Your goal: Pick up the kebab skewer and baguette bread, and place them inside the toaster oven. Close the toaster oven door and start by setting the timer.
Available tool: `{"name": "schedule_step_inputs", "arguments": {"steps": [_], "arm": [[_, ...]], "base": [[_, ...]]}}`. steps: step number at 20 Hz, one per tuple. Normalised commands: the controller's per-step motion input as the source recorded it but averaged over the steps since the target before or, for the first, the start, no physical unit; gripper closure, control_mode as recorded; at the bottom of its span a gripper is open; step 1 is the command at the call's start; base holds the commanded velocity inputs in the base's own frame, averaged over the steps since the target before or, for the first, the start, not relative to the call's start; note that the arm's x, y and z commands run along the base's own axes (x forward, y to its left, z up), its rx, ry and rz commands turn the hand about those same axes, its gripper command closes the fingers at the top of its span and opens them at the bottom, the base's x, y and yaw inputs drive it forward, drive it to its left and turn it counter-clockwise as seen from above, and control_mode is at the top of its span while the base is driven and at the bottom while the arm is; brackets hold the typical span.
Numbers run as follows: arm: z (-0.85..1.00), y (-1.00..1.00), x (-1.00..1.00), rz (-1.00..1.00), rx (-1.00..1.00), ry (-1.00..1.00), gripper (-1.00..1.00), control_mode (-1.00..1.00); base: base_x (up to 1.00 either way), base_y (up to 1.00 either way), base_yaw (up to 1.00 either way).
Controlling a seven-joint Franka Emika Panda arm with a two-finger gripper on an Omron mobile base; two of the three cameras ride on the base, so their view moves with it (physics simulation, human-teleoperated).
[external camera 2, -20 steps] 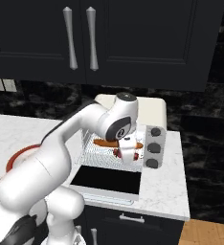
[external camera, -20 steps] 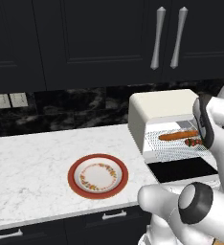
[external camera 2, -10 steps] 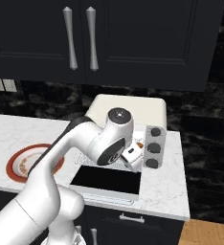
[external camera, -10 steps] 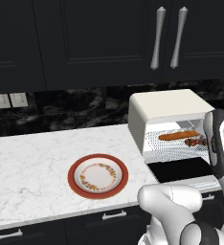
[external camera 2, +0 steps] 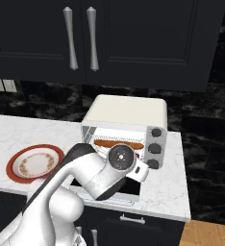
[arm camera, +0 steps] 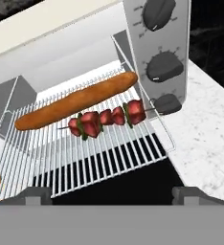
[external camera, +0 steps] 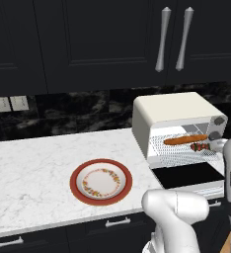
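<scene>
The cream-white toaster oven (external camera: 172,106) (external camera 2: 126,113) stands on the counter with its door (external camera: 189,175) (arm camera: 118,186) folded down flat. On its wire rack (arm camera: 85,158) lie the orange-brown baguette bread (arm camera: 75,101) (external camera: 185,140) (external camera 2: 117,142) and, just in front of it, the kebab skewer (arm camera: 106,118) (external camera: 200,147). My gripper (arm camera: 113,196) hangs open and empty in front of the oven mouth, above the lowered door, touching neither food item. Its fingertips (arm camera: 35,194) stand wide apart.
Grey knobs (arm camera: 164,64) (external camera 2: 155,146) line the oven's right panel. A red-rimmed plate (external camera: 101,181) (external camera 2: 35,162) sits bare on the white marble counter (arm camera: 205,139) left of the oven. Dark cabinets hang above, with a black backsplash behind.
The hand has drawn back out of the oven toward the counter's front edge. Baguette and skewer stay on the rack.
</scene>
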Motion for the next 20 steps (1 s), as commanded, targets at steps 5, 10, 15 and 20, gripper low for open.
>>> {"name": "schedule_step_inputs", "arguments": {"steps": [5,10,15,20], "arm": [[-0.26,-0.13,-0.09,0.12,-0.22,-0.2,-1.0,-1.0],[-0.29,0.0,0.0,0.23,-0.16,-0.19,-1.0,-1.0],[-0.02,0.14,0.0,0.04,-0.05,-0.02,-1.0,-1.0],[0.0,0.0,0.0,0.01,0.0,0.0,-1.0,-1.0]], "base": [[0.0,0.0,0.0],[0.0,0.0,0.0],[0.0,0.0,0.0],[0.0,0.0,0.0]]}}
